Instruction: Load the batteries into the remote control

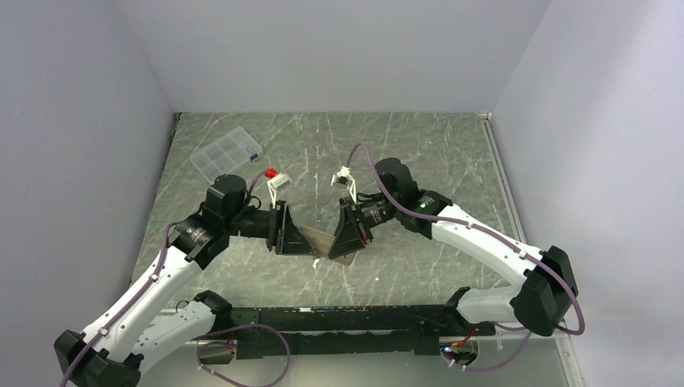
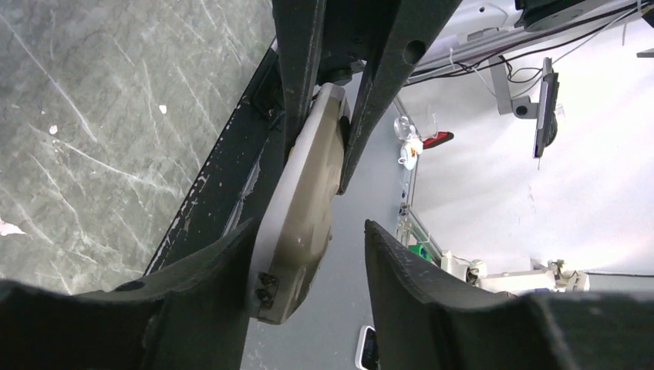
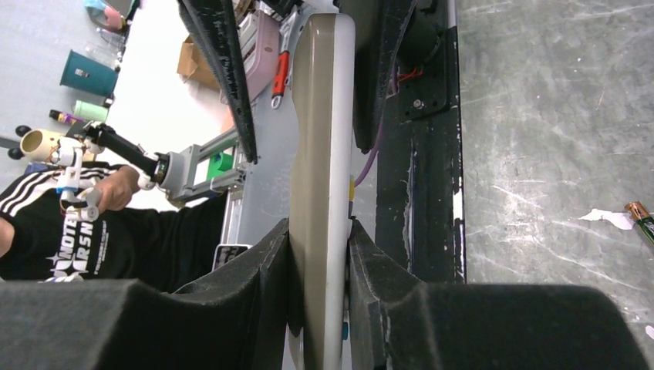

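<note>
— Grey marbled table (image 1: 419,153), white walls on three sides. Where is the remote control (image 3: 322,154)?

— Up off the surface, mid-table, held roughly flat between the two arms, beige back up and white front down.

— Who has it?

— The right gripper (image 3: 320,231) is clamped on one end, both pads pressed flat against its faces. The left gripper (image 2: 305,239) straddles the other end with its jaws apart. One finger (image 2: 208,270) looks to lie against the remote; the other stands off with a clear gap.

— And what goes in it?

— One battery (image 3: 641,219) lies on the table, well apart from the remote (I can find only that one; the second is not in view). A clear compartment box (image 1: 227,152) sits at the far left.

— So which step is this?

— A two-handed hold on the remote, I'd say, before any loading. Whether the bay is uncovered I cannot tell.

— Next?

— Probably the left jaws must shut squarely on the faces without twisting it, so one arm can let go and fetch a battery.
</note>
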Controlling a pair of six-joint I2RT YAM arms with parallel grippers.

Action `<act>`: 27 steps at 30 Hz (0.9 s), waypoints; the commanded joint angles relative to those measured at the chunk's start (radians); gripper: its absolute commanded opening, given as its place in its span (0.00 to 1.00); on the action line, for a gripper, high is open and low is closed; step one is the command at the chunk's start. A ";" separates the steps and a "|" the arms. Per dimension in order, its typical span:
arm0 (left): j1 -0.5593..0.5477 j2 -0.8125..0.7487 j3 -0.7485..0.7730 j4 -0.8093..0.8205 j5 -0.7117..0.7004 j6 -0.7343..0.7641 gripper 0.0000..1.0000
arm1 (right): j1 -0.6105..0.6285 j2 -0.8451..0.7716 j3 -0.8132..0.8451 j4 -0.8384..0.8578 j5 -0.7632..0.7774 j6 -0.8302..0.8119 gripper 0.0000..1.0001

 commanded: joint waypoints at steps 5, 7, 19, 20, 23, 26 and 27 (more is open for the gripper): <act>0.001 -0.006 -0.006 0.058 0.045 -0.012 0.37 | -0.012 0.003 -0.001 0.077 -0.051 0.017 0.00; 0.001 -0.006 -0.007 0.061 0.043 -0.013 0.33 | -0.013 0.006 -0.005 0.087 -0.061 0.026 0.00; 0.001 -0.015 -0.002 0.080 0.029 -0.026 0.69 | -0.013 0.017 -0.022 0.130 -0.102 0.059 0.00; 0.001 -0.015 -0.003 0.084 0.031 -0.029 0.69 | -0.013 0.017 -0.021 0.129 -0.100 0.061 0.00; 0.001 -0.013 -0.005 0.096 0.038 -0.034 0.65 | -0.013 0.019 -0.023 0.134 -0.101 0.064 0.00; 0.001 -0.015 -0.011 0.105 0.046 -0.039 0.56 | -0.013 0.019 -0.024 0.138 -0.100 0.068 0.00; 0.001 -0.016 -0.013 0.108 0.049 -0.041 0.53 | -0.014 0.021 -0.025 0.140 -0.100 0.069 0.00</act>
